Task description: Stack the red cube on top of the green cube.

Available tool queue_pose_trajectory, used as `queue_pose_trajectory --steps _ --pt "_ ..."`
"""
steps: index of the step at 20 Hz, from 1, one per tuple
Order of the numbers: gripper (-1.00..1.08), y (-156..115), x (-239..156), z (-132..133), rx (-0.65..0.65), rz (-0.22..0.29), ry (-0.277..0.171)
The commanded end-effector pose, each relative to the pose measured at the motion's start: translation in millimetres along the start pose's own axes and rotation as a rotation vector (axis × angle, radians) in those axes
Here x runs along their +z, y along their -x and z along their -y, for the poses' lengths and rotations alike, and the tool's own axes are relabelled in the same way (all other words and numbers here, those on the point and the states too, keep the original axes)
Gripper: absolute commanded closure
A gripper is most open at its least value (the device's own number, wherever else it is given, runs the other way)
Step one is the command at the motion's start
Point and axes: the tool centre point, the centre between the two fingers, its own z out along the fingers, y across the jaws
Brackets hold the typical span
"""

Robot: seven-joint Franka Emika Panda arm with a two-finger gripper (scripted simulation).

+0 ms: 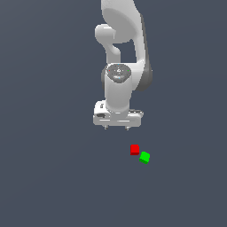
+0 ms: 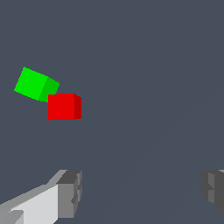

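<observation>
Above the floor, well clear of both cubes, the gripper [image 1: 117, 127] hangs with its fingers pointing down; in the wrist view the two fingertips [image 2: 70, 192] sit wide apart with nothing between them, so it's empty and spread. Using the red cube [image 1: 135, 149] as landmark: gripper is up and off to the exterior view's left of it, not over it. The green cube [image 1: 144, 157] sits just beside the red cube, on its exterior view's right and a bit nearer the camera; in the wrist view their corners look touching or nearly so, can't tell which. The green cube is rotated relative to the red one. Both rest on the plain grey floor [image 1: 53, 177]. Step in hand looks like the approach to grasp red, nothing stacked yet. To do it well: centre over red, pick a finger orientation that keeps pads off the green neighbour, descend straight, close on opposite flat faces. Risk: a finger clipping green and nudging it.
</observation>
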Motion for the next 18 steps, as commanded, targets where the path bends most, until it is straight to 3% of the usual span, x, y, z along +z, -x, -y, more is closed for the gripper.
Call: queue_pose_trajectory --steps 1,10,18 --pt "-0.92 -7 11 14 -0.004 0.002 0.0" --pt "-0.92 -36 52 68 -0.02 0.009 0.0" --pt "-0.92 -51 71 93 -0.028 0.012 0.0"
